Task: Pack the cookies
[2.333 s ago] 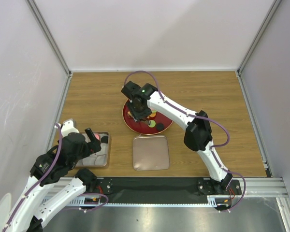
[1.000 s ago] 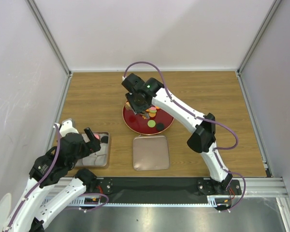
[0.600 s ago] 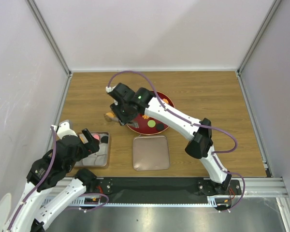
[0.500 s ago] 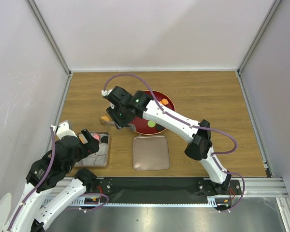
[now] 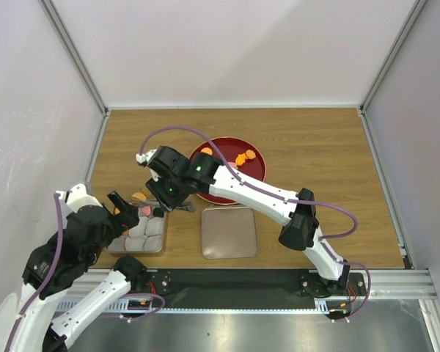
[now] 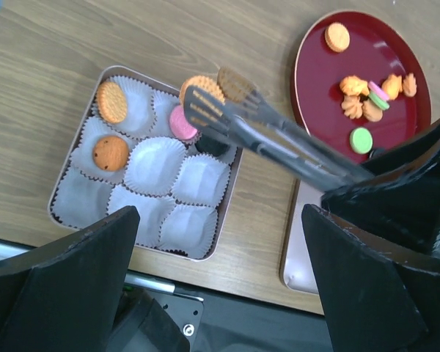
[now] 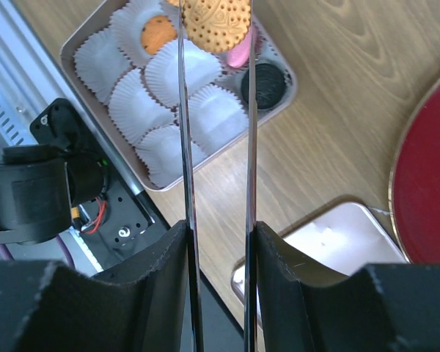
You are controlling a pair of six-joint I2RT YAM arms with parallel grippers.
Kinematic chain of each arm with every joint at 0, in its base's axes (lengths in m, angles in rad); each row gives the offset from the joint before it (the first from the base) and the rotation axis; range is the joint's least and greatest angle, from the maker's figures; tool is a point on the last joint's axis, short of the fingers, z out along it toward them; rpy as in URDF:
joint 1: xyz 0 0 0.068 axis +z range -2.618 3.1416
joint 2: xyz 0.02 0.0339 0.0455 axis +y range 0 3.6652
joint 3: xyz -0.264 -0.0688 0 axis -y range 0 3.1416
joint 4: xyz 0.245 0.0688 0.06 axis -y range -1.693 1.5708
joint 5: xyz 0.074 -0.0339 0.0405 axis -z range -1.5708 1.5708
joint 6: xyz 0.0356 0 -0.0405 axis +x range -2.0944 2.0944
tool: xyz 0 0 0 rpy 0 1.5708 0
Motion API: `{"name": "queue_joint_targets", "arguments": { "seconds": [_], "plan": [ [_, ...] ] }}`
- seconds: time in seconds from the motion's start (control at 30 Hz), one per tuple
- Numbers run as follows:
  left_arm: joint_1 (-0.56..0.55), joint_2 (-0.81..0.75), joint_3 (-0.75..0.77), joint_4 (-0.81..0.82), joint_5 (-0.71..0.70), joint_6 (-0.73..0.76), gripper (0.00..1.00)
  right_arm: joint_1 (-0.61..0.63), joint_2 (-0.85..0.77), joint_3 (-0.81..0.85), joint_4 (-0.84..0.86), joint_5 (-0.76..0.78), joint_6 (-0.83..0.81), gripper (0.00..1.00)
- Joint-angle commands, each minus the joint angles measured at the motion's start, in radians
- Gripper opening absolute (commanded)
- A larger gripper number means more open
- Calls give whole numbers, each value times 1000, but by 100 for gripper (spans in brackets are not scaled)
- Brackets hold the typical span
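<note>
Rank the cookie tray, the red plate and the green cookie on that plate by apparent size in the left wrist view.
1. cookie tray: largest.
2. red plate: clearly smaller, even allowing for its partly hidden lower right edge.
3. green cookie: by far the smallest.

wooden table [image 5: 315, 147] | red round plate [image 5: 227, 149] far centre | pinkish-brown rounded-square lid [image 5: 229, 232] flat, just nearer than plate | metal tin [image 5: 164, 233] left of lid, lined with white paper cups [image 6: 155, 165] | metal tongs [image 6: 271, 139] above tin's far right corner
</note>
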Motion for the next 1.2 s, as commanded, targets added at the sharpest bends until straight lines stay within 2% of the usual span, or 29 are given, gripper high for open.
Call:
{"name": "queue_joint_targets", "arguments": {
  "seconds": [0.0, 0.3, 0.93, 1.17],
  "plan": [
    [7, 35, 67, -60, -53, -43, 100, 28, -7, -10, 63, -16, -24, 33],
    [7, 50, 154, -132, -72, -67, 100, 73, 9, -48, 92, -7, -38, 33],
    [7, 30, 133, -137, -55, -63, 100, 84, 93, -30, 100, -22, -61, 38],
    [9, 29, 122, -131, -47, -58, 100, 83, 102, -19, 97, -18, -62, 46]
  ]
}}
